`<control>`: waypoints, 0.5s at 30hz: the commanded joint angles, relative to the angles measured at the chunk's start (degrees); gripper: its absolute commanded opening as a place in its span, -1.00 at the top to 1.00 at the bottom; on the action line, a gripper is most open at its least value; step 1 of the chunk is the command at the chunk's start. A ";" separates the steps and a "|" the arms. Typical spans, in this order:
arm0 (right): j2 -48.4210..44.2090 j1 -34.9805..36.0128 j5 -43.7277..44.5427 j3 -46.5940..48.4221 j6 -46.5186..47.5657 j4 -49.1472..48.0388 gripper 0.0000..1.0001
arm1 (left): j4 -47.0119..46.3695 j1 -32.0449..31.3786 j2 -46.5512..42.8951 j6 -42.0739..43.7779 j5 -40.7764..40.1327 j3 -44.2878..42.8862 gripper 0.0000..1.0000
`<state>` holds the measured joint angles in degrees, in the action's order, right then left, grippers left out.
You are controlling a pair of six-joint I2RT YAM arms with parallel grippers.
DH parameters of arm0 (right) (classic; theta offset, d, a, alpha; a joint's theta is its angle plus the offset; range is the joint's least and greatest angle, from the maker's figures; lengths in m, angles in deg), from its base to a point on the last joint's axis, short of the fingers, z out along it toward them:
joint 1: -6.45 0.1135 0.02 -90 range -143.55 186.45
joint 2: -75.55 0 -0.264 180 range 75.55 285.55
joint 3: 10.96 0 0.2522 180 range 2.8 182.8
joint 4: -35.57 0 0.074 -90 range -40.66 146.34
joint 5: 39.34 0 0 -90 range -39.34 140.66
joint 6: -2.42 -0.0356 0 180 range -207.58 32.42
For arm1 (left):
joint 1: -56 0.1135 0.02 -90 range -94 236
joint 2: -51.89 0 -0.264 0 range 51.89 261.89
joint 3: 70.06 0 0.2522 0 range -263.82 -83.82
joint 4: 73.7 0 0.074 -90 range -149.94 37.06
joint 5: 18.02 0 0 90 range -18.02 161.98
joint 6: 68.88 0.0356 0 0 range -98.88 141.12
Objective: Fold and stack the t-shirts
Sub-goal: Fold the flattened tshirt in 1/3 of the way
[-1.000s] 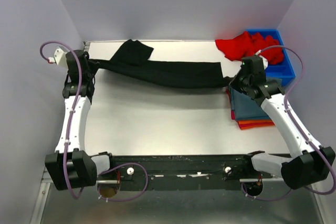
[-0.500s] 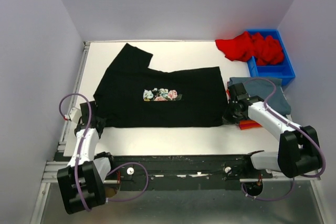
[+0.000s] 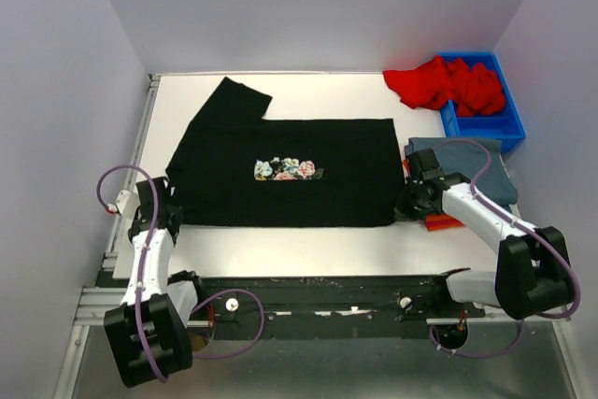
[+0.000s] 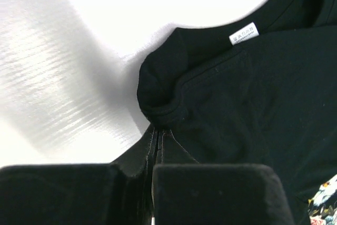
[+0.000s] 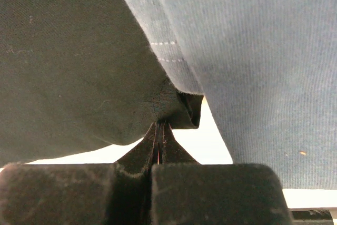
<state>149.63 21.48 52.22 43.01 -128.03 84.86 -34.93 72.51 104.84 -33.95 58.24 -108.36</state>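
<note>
The black t-shirt (image 3: pixel 234 147) lies spread flat on the white table (image 3: pixel 308 245) with its small chest print (image 3: pixel 290 168) facing up. My left gripper (image 3: pixel 171 216) is low at the shirt's near left corner. In the left wrist view it (image 4: pixel 157 130) is shut on a bunched fold of black cloth (image 4: pixel 253 104) near the white neck label (image 4: pixel 245 33). My right gripper (image 3: pixel 405 206) is at the near right corner, shut (image 5: pixel 160 125) on the black shirt's corner (image 5: pixel 68 61). A folded slate-blue t-shirt (image 3: pixel 476 161) (image 5: pixel 253 51) lies on an orange one (image 3: pixel 447 223) beside that gripper.
A blue plastic bin (image 3: pixel 495 125) stands at the far right corner with a bright red t-shirt (image 3: pixel 439 81) spilling out of it onto the table. Grey walls close in the left, far and right sides. The black base rail (image 3: pixel 318 292) runs along the near edge.
A second ago both grippers held the black shirt stretched in a band at the far side. They have come toward the near edge and the shirt now lies spread flat.
</note>
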 commanded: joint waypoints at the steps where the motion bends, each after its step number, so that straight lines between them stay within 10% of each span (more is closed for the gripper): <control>1: -2.19 -0.09 -1.21 -2.41 0.28 -0.28 0.98 | 4.25 2.91 -1.62 1.19 -3.31 -1.66 1.00; 6: -3.68 -0.09 -3.50 -3.99 0.89 -0.55 0.87 | 5.04 4.49 -2.94 1.28 -2.26 -1.83 0.87; 10: -4.47 -0.09 -0.26 -0.84 1.68 1.56 0.21 | 6.79 4.41 -5.30 1.72 -1.99 -3.41 -0.49; 15: -6.49 -0.09 5.02 8.82 4.40 5.34 0.17 | 2.51 4.32 -9.97 4.96 1.60 -7.62 -0.84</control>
<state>146.14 21.48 51.91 43.90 -126.32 87.79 -29.02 76.60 98.55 -32.00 57.30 -111.39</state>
